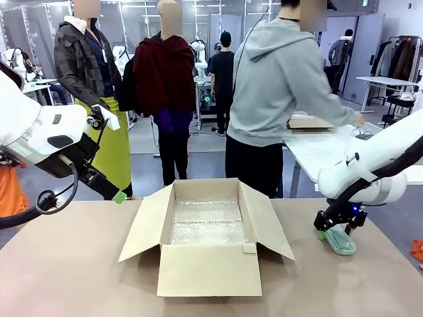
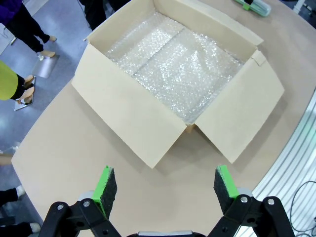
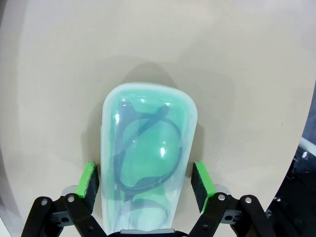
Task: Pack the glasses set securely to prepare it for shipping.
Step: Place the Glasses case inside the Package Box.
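Pads (image 3: 90,180) of right tool (image 3: 146,181) flank mint case (image 3: 148,148) on table (image 3: 247,74), grip unclear; left tool (image 2: 165,187) spread wide near box (image 2: 133,113).

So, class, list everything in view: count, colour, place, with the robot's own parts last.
Cardboard box: 1, brown, open, mid-table.
Bubble wrap: 1 sheet, clear, lining the box floor.
Glasses case: 1, mint green, on the table, robot's right.
Glasses: 1 pair, dark-framed, inside the case.
Table: 1, tan.
People: several, one in grey hoodie, far side.
Left gripper: 1, black, green pads, open, raised left of box.
Right gripper: 1, same colours, open, straddling the case.
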Tool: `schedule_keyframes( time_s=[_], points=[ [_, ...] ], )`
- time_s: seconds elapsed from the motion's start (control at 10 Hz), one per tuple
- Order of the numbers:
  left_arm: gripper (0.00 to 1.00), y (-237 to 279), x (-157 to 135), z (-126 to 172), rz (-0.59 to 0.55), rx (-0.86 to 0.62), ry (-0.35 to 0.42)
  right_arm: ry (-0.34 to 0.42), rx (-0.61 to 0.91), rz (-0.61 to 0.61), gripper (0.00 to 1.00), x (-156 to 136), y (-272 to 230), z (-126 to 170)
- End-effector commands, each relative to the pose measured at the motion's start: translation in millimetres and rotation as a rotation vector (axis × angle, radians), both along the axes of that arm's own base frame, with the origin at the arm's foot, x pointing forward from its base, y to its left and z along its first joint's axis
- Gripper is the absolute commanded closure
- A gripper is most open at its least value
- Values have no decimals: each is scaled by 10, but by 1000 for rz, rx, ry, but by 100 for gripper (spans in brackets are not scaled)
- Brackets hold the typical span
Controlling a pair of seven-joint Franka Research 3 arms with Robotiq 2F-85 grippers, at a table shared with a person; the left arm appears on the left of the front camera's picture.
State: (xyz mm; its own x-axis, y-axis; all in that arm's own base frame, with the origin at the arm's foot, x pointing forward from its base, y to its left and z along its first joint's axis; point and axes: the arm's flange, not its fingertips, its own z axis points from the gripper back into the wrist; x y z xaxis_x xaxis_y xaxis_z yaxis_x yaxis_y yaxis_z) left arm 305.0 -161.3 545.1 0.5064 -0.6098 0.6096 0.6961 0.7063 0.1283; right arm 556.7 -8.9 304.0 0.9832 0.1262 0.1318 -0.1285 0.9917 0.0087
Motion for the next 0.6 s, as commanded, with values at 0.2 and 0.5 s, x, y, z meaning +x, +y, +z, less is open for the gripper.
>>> schedule_keyframes(
  time_s=[0.2,0.5],
  points=[
    [0,9,1,4,0,8,-6,32,13,-29,45,37,-9,96],
    [0,9,1,4,0,8,-6,29,47,-30,64,0,-41,232]
  ],
)
